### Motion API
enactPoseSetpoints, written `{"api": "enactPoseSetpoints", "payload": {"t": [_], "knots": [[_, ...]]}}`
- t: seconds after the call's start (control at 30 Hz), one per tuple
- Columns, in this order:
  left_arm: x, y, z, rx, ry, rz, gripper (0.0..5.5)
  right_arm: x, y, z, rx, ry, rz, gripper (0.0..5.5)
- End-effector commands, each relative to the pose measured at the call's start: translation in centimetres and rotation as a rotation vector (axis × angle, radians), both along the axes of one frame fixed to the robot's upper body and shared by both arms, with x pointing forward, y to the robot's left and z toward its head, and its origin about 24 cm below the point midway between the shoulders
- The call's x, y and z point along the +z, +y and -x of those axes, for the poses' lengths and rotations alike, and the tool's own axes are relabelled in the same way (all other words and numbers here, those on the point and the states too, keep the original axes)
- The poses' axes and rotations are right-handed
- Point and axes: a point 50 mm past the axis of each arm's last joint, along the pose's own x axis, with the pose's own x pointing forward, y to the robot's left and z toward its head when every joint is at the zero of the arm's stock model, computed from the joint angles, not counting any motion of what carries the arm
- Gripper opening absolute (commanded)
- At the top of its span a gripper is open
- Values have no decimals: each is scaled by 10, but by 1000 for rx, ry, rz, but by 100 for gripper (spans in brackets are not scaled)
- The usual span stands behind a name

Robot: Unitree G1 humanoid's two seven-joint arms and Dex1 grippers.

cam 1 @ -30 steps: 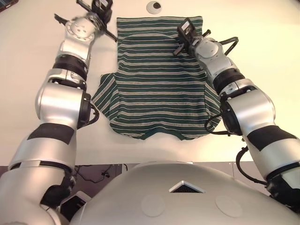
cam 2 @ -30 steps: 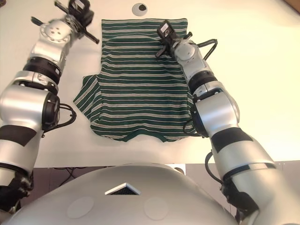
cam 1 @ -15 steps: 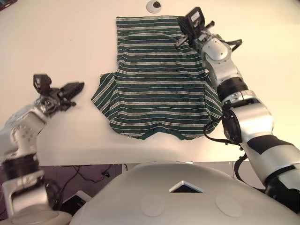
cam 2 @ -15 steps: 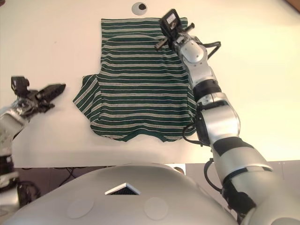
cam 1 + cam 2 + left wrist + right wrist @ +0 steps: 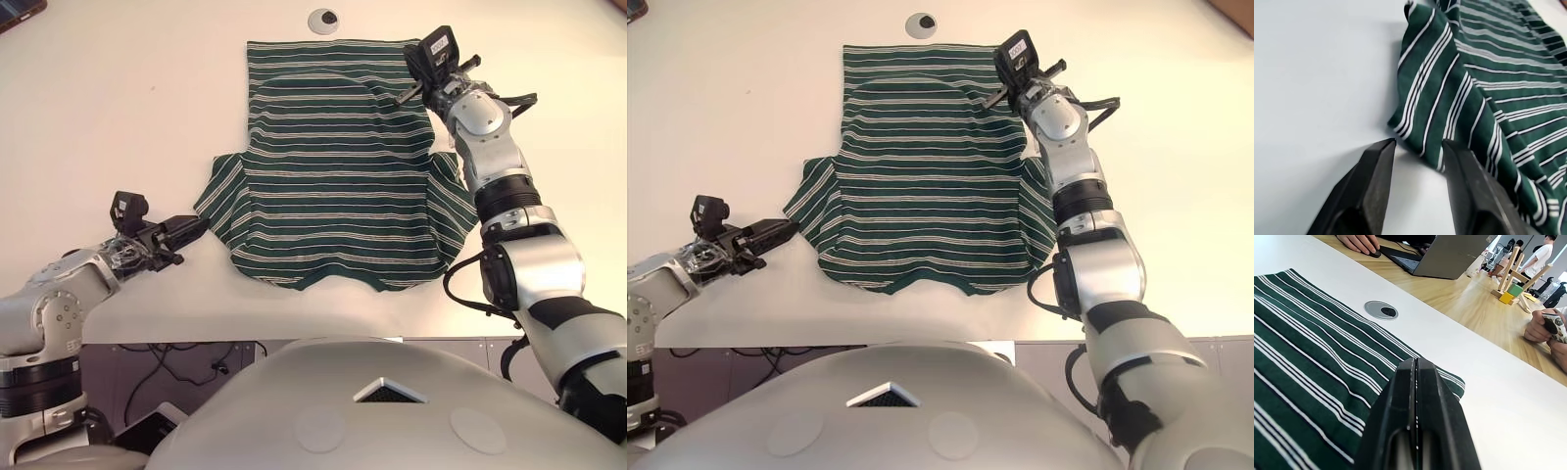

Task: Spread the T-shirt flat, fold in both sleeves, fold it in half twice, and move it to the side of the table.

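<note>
Change noted: the left claw (image 5: 193, 227) has left the far left corner of the T-shirt (image 5: 333, 166) and dropped to its left sleeve (image 5: 217, 184). Its fingers stand apart, with the sleeve's edge at their tips. The right claw (image 5: 409, 93) has shifted only a little, still by the T-shirt's far right corner. Its fingers are pressed together, with no cloth seen between them. The T-shirt lies spread on the bench (image 5: 98, 108), collar nearest the robot.

Judgement: spreading looks finished, and folding the left sleeve is the step in hand.

Count: one T-shirt, two sleeves, two claws, one round cable port (image 5: 322, 19) beyond the T-shirt's far hem.
</note>
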Motion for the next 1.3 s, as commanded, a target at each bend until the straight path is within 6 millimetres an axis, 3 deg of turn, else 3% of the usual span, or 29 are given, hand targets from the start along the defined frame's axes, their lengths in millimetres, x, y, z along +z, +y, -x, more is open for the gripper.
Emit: {"api": "enactPoseSetpoints", "payload": {"t": [0.03,0.2,0.33,0.43,0.53,0.67,0.77,0.87,1.0,1.1,1.23,1.3], "knots": [[-18,-1,0,25,68,-14,122,-2,3,1,3,3,11,0],[-15,1,-5,50,18,14,42,-4,7,2,17,2,28,0],[8,-6,-9,13,-106,89,3,-4,11,2,39,3,43,0],[36,-25,-23,-54,-258,141,3,-4,11,1,41,1,49,0],[46,-49,-30,-158,-298,126,3,-4,11,2,43,0,51,0],[31,-85,-39,-299,-252,80,3,-6,9,4,37,3,50,0],[1,-103,-32,-385,-170,-28,3,-4,9,1,33,28,33,0],[-11,-116,-27,-405,-154,-18,23,-2,2,0,5,68,-12,0],[-28,-118,-18,-380,-109,-59,78,0,-30,8,-90,241,-267,42],[-34,-115,-8,-356,-99,-92,99,2,-70,40,-45,409,-337,98],[-3,-100,-8,-237,-245,-69,99,9,-120,87,0,700,-365,163],[16,-92,-13,-170,-323,-46,99,8,-135,113,70,834,-335,163]]}}
